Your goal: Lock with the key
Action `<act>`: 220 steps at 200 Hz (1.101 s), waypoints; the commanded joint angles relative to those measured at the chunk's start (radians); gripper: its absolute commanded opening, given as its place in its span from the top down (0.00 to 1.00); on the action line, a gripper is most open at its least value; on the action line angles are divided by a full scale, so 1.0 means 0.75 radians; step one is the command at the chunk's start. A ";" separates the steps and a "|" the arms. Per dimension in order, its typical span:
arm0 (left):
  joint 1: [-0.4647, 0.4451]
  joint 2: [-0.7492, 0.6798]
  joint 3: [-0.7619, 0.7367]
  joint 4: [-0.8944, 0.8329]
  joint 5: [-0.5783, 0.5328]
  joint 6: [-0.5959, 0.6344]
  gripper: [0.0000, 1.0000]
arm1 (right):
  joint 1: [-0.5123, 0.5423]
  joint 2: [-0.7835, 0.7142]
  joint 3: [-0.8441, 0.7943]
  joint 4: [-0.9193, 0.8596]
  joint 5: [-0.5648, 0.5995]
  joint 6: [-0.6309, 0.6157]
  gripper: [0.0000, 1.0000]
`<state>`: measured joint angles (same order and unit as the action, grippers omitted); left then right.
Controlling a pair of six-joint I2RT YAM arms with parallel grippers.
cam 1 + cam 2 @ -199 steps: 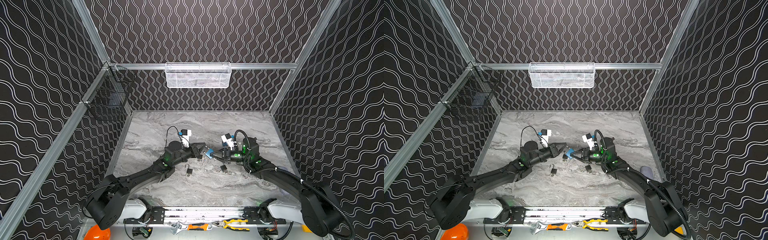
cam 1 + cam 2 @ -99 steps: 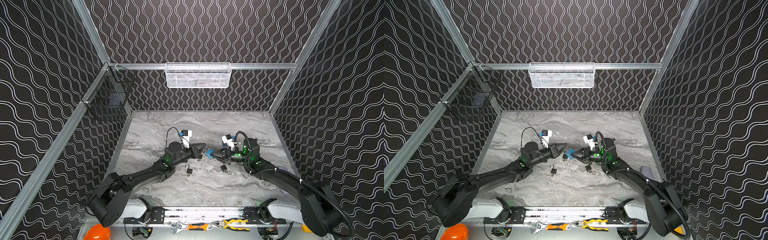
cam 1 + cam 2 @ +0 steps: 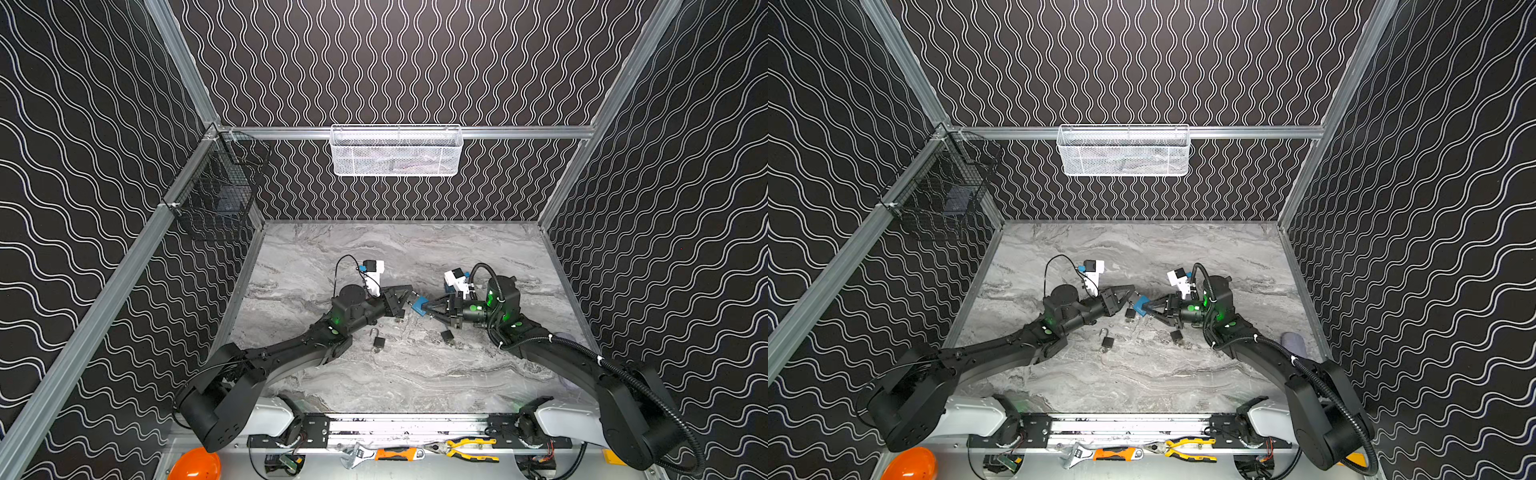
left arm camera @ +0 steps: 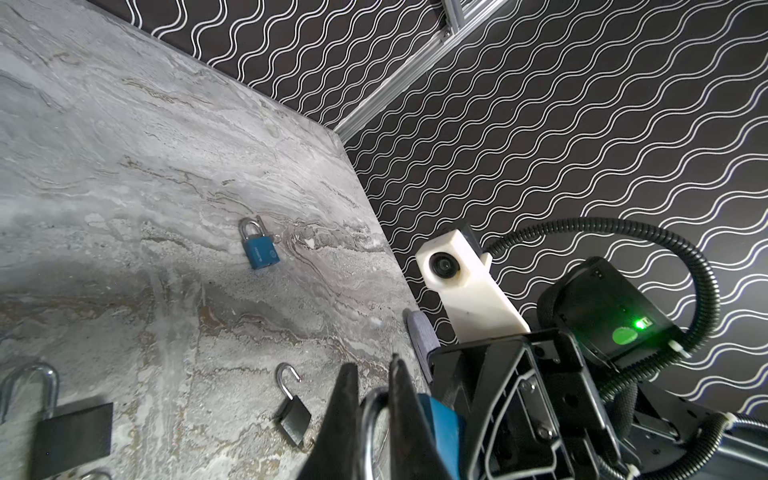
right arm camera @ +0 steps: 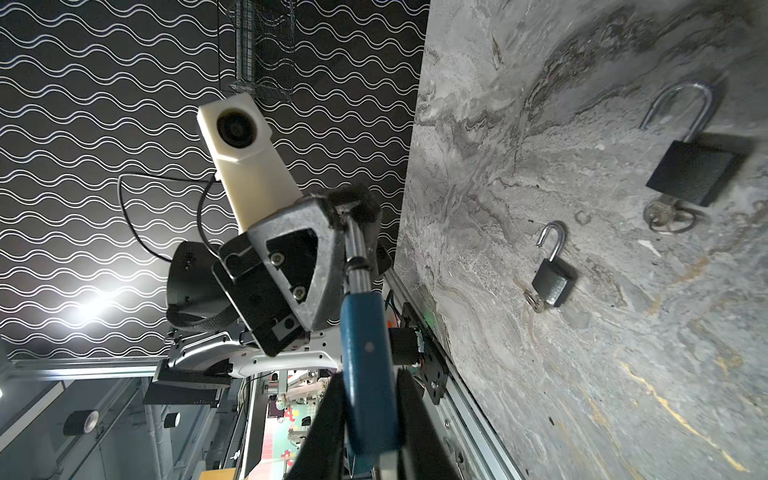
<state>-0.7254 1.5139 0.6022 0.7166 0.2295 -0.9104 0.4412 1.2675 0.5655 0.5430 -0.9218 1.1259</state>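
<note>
A blue padlock (image 3: 419,306) (image 3: 1142,305) hangs above the middle of the marble table, held between both arms. My right gripper (image 5: 370,376) (image 3: 427,308) is shut on its blue body (image 5: 368,353). My left gripper (image 4: 374,374) (image 3: 409,296) is shut on its steel shackle (image 4: 369,411), and the blue body (image 4: 440,419) shows just behind the fingers. One shackle leg (image 5: 356,274) runs from the body into the left gripper. I cannot tell whether the shackle is latched. The key is hidden.
Two black padlocks with open shackles lie on the table near the front: one (image 3: 378,340) (image 4: 293,411) (image 5: 550,280) and another (image 3: 446,336) (image 5: 690,166). A closed blue padlock (image 4: 259,245) lies farther back. A white mesh basket (image 3: 395,151) hangs on the rear wall.
</note>
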 commanded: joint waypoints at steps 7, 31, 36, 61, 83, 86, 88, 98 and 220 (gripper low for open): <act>-0.047 0.016 0.005 -0.141 0.161 0.116 1.00 | 0.002 0.030 0.023 0.304 0.082 0.096 0.95; -0.059 0.007 0.011 -0.153 0.165 0.114 1.00 | 0.003 0.060 0.019 0.361 0.091 0.117 0.95; -0.061 0.004 0.014 -0.155 0.165 0.112 1.00 | 0.002 0.064 0.024 0.347 0.096 0.101 0.95; -0.077 -0.022 0.015 -0.180 0.160 0.124 1.00 | 0.002 0.085 0.041 0.325 0.095 0.081 0.95; -0.078 -0.028 0.014 -0.210 0.148 0.147 1.00 | 0.003 0.099 0.048 0.382 0.080 0.125 0.95; -0.079 -0.028 0.014 -0.215 0.147 0.150 1.00 | 0.003 0.100 0.048 0.385 0.079 0.130 0.95; -0.079 -0.028 0.012 -0.215 0.146 0.150 1.00 | 0.003 0.100 0.048 0.386 0.077 0.133 0.95; -0.078 -0.026 0.011 -0.212 0.150 0.156 1.00 | 0.001 0.096 0.048 0.391 0.077 0.140 0.95; -0.087 -0.057 0.034 -0.246 0.200 0.167 1.00 | -0.038 0.094 0.091 0.276 0.083 0.056 0.96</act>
<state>-0.7612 1.4586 0.6289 0.6556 0.1280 -0.8555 0.4122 1.3354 0.5999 0.6758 -1.0172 1.1934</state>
